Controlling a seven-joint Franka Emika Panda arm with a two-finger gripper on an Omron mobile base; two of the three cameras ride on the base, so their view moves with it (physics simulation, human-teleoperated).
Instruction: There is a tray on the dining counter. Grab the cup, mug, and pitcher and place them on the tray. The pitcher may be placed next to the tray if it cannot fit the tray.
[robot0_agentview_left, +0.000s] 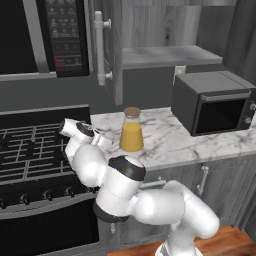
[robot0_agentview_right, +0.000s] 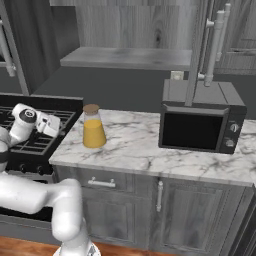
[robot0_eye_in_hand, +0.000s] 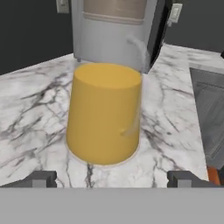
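I judge the task barely started: the pitcher (robot0_agentview_left: 132, 130) stands on the marble counter (robot0_agentview_left: 185, 142) beside the stove (robot0_agentview_left: 30, 150), and I see nothing on a tray. My gripper (robot0_eye_in_hand: 112, 178) has its fingers spread wide, empty, lined up just short of the pitcher. Open counter lies beyond it before the microwave (robot0_agentview_right: 200, 122), with the counter's front edge close.

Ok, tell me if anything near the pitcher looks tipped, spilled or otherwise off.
Nothing stands out. The pitcher stands upright on the marble counter with its cork lid on and no orange liquid spilled around its base. The open gripper faces it squarely without touching, and the microwave sits closed nearby.
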